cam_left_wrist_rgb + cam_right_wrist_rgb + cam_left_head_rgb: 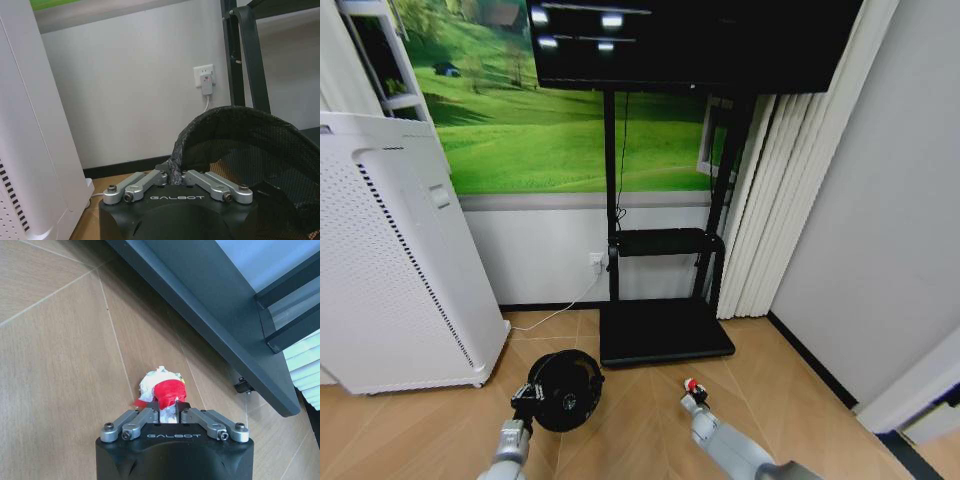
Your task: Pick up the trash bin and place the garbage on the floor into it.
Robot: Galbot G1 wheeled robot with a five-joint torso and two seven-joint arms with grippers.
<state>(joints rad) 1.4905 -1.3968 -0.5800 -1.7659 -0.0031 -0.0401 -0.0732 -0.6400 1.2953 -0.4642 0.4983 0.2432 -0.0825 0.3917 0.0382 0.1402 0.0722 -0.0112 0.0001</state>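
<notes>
Mid-transfer: left gripper (176,176) clamped on mesh trash bin (565,388) rim; right gripper (170,411) pinching red-and-white wrapper (163,388) (bin at its nine o'clock). Next, carrying over the opening.

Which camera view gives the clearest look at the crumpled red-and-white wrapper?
The right wrist view: the crumpled red-and-white wrapper sits large and close above the wooden floor, pinched in the right tool. The head view shows it as a tiny red-and-white speck at that tool's tip. The left wrist view faces the black mesh trash bin instead.
</notes>
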